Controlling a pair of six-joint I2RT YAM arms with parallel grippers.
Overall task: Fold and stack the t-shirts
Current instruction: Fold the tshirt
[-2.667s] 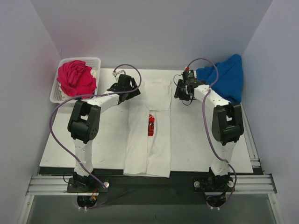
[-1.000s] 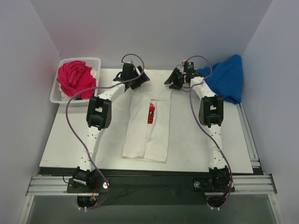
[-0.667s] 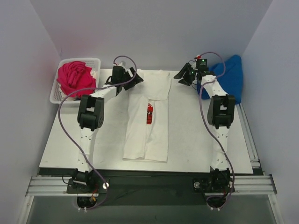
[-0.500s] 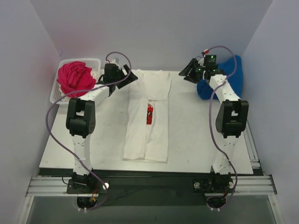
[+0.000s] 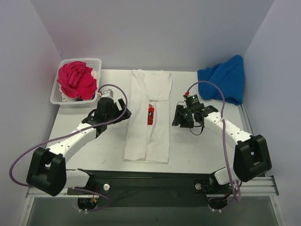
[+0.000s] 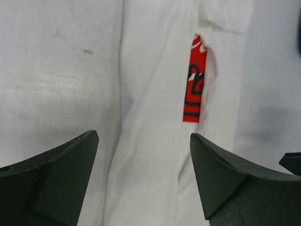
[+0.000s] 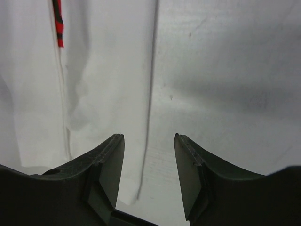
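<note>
White shirt [image 5: 148, 117] is laid out as a long narrow strip, sides folded in, running from the front edge of the table [image 5: 202, 150] up to the back. The red print [image 5: 151, 115] peeks out of the seam about halfway along it.

Left gripper [image 5: 121, 110] sits just off the shirt's left edge, level with the print. In the wrist view its fingers [image 6: 61, 174] are spread wide with nothing between them, only the shirt's left half and the print showing in the gap. The tips aren't touching cloth but hanging well above it.

Right gripper [image 5: 178, 117] is just off the shirt's right edge, roughly across from the left one. Its fingers [image 7: 106, 169] are parted too, though not as wide, and they're empty. The shirt's right edge runs straight through the gap between them. Same deal: it's not touching.

Blue shirt [image 5: 223, 84] is bunched up well to the right of the white shirt, at the back corner and up against the wall. Pink shirt [image 5: 75, 77] is heaped in the basket [image 5: 59, 98], off to the back left of the white shirt, with a bit of white cloth [image 5: 96, 74] poking out beside it.
</note>
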